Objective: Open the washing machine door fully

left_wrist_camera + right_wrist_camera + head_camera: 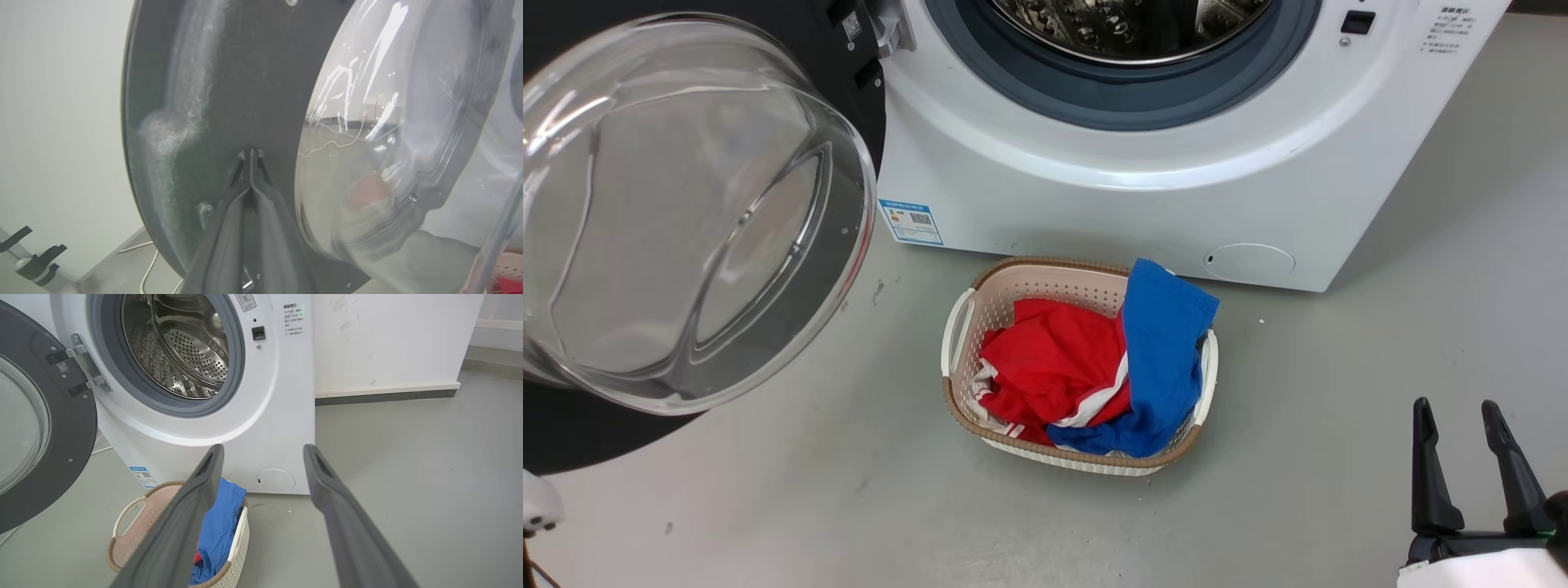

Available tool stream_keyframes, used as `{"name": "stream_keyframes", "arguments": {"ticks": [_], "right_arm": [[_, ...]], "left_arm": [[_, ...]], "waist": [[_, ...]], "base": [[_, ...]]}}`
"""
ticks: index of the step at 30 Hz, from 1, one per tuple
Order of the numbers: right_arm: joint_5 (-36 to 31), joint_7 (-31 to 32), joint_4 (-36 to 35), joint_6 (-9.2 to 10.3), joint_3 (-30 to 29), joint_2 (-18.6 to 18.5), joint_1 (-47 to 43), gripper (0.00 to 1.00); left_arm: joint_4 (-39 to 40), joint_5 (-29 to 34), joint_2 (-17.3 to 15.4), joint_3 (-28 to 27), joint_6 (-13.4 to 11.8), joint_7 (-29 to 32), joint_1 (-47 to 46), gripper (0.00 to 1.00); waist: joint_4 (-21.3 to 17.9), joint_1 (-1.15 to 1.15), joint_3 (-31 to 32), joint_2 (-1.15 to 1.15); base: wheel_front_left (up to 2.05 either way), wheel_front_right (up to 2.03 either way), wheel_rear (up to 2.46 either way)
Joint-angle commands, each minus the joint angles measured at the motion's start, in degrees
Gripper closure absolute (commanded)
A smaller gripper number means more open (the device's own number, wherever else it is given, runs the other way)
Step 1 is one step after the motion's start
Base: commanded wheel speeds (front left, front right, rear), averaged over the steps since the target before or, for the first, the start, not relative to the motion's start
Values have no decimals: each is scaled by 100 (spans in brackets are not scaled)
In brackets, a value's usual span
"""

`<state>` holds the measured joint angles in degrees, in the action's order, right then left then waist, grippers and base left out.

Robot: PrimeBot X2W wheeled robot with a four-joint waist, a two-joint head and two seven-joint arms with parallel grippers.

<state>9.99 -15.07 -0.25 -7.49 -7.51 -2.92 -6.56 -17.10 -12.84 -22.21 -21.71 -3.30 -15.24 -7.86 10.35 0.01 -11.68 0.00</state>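
The washing machine door (pixel 849 90) is swung out to the left on its hinge (pixel 86 363), and its clear glass bowl (pixel 686 220) bulges toward me. The steel drum opening (pixel 1131 33) of the white machine (pixel 1094 188) stands uncovered. In the left wrist view my left gripper (pixel 251 152) is shut, its tips together against the door's dark inner face (pixel 245 81) beside the glass bowl (pixel 388 143). My right gripper (pixel 1456 406) is open at the lower right, clear of the machine, with nothing between its fingers (pixel 196 506).
A beige basket (pixel 1045 278) holding red clothes (pixel 1054 359) and blue clothes (pixel 1168 343) sits on the grey floor in front of the machine. A white wall (pixel 388 339) stands right of the machine. A white cable (pixel 149 261) lies on the floor under the door.
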Motion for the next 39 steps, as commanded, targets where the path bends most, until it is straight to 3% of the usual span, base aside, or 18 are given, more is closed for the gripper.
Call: {"name": "stream_keyframes", "arguments": {"ticks": [1, 12, 21, 28, 39], "right_arm": [[-56, -13, -38, -1, 7, 8, 98, 0], [-85, -13, -7, -1, 29, 9, 211, 0], [-18, -14, 58, -1, 34, 9, 92, 0], [44, -13, 99, -1, 40, 8, -27, 0], [42, -13, 13, -1, 17, 8, -294, 0]], "left_arm": [[-90, -4, -81, -75, 34, 16, -183, 100], [-970, 64, -356, -373, 314, 16, -787, 100], [-1179, 376, -428, -534, 538, 15, -852, 100], [-436, 736, -119, -448, 709, 15, -508, 100], [1374, 1229, 642, 220, 704, 15, 157, 100]], "waist": [[-15, -1, -60, 0], [-108, -1, -191, 0], [-103, -1, 64, 0], [-108, -1, 446, 0], [-165, -1, 1003, 0]], "base": [[0, 0, 0], [0, 0, 0], [0, 0, 0], [0, 0, 0], [0, 0, 0]]}}
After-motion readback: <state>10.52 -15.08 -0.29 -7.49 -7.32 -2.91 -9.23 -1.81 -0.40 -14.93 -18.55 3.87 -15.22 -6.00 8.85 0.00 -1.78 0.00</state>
